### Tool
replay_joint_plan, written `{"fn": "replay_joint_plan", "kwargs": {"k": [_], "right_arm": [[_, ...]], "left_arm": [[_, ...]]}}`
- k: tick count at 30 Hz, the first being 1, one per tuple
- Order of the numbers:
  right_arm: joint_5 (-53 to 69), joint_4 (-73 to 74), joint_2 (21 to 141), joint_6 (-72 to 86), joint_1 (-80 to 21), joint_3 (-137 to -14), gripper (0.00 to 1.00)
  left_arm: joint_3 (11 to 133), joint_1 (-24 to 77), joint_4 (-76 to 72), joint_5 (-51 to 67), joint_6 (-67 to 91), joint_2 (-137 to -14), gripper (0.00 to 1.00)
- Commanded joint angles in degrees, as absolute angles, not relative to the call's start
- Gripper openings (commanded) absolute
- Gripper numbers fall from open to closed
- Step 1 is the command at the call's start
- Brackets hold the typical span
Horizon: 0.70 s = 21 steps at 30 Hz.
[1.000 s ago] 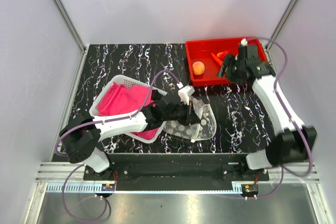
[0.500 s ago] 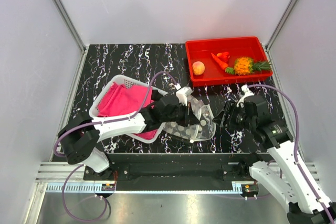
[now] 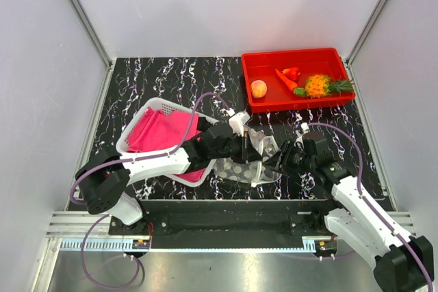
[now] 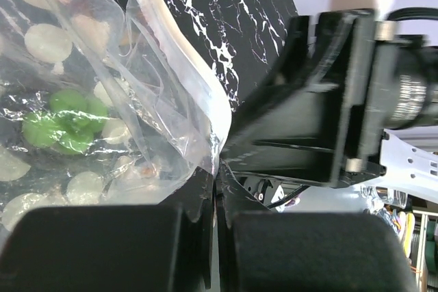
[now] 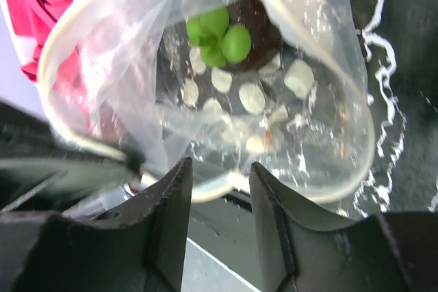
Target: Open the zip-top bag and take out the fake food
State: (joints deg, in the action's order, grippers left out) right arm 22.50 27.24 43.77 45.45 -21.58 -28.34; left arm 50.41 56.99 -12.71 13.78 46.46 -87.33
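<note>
Short of the red tray (image 3: 274,94), the left gripper (image 3: 245,144) pinched the rim of the zip-top bag (image 3: 239,169), a green piece (image 5: 219,35) inside. The right gripper (image 3: 275,162), fingers spread, faced the bag's open mouth. Other fake food (image 3: 319,85) lay in the tray.

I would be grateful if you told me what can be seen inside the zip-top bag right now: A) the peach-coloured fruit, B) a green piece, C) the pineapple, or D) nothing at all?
B: the right wrist view looks into the zip-top bag and shows a green piece inside, while the pineapple and peach fruit lie in the red tray.
</note>
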Motion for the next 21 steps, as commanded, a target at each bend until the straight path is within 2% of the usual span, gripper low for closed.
{"fn": "replay_joint_plan", "kwargs": {"k": [1, 21], "right_arm": [[22.94, 12.68, 47.27, 49.04, -21.62, -25.94, 0.48], [27.86, -13.09, 75.12, 48.34, -21.62, -25.49, 0.69]], "left_arm": [[52.65, 56.78, -16.87, 15.03, 47.2, -86.22, 0.0], [55.19, 58.27, -18.37, 16.7, 47.99, -90.61, 0.0]]}}
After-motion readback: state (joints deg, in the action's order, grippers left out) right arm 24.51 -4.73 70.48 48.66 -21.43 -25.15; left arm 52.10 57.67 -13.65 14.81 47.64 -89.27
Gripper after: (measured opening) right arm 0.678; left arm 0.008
